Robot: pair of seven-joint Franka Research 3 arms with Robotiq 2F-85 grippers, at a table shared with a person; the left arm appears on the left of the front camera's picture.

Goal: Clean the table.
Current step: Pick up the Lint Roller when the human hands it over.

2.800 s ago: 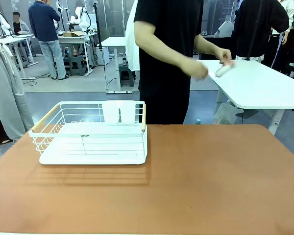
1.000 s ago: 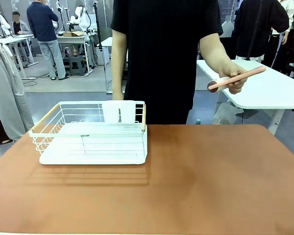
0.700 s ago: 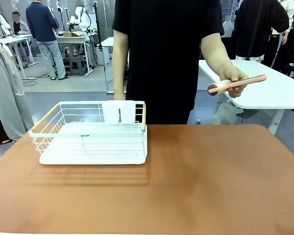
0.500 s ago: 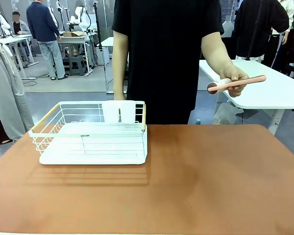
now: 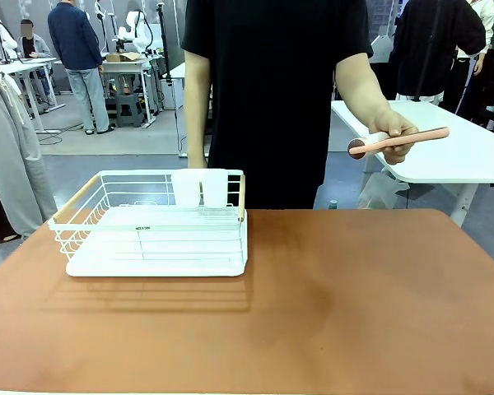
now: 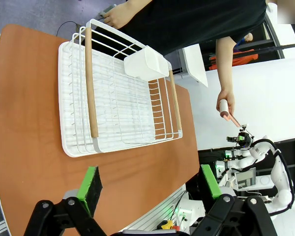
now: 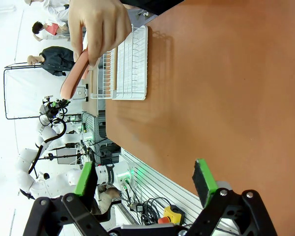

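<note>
- Bench (image 5: 354,313) fills the near scene, with a rack (image 5: 156,239) at its far left.
- A person's hand (image 5: 393,132) holds a pink tool (image 5: 428,134) beyond the far right edge.
- Left gripper (image 6: 150,183) and right gripper (image 7: 143,181) are both released and empty.
- Cleaning looks unstarted; the next move is probably taking the tool, a far-right reach.

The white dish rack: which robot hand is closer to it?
Left. The left hand hangs right before the dish rack; the right hand sits farther off, with a stretch of table between.

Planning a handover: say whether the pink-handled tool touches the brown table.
Apart. Front view: the person's hand holds the pink-handled tool in the air, well clear of the table.
</note>
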